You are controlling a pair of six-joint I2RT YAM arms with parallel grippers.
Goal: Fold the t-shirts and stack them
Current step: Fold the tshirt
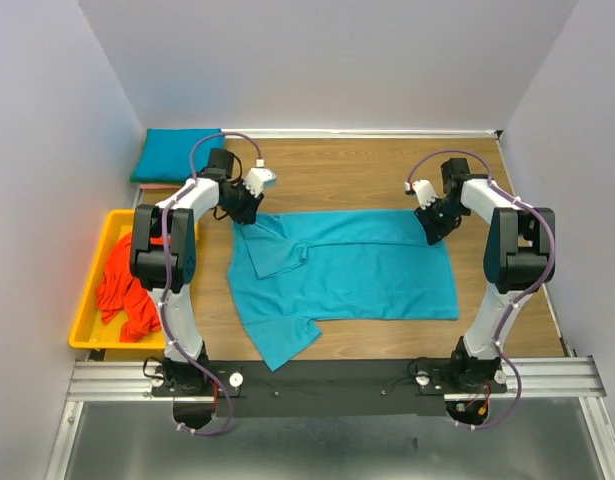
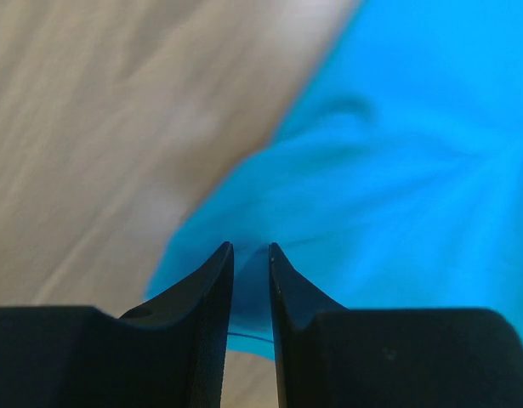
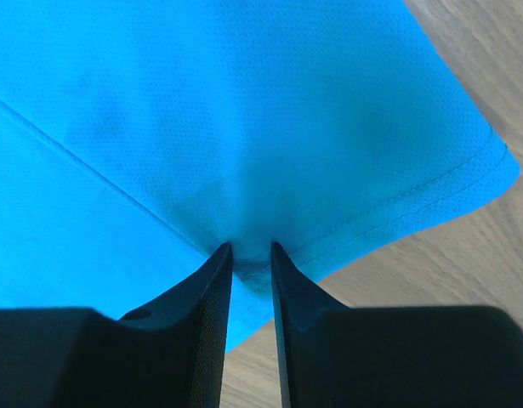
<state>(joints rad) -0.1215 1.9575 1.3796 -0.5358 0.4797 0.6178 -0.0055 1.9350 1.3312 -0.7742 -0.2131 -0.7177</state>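
Observation:
A teal-blue t-shirt [image 1: 357, 270] lies spread flat on the wooden table, with one sleeve folded in at its upper left and another sticking out at the lower left. My left gripper [image 1: 245, 207] is down at the shirt's far left corner. In the left wrist view its jaws [image 2: 251, 247] stand a narrow gap apart, with a fold of the shirt [image 2: 397, 170] between them. My right gripper [image 1: 433, 226] is at the far right corner. Its jaws [image 3: 251, 246] are also narrowly open astride the hemmed edge of the shirt [image 3: 244, 110].
A folded teal t-shirt [image 1: 177, 155] lies at the back left corner. A yellow tray [image 1: 105, 228] at the left edge holds crumpled orange-red t-shirts [image 1: 122, 288]. Bare wood [image 1: 367, 170] lies behind the spread shirt. Grey walls close in on three sides.

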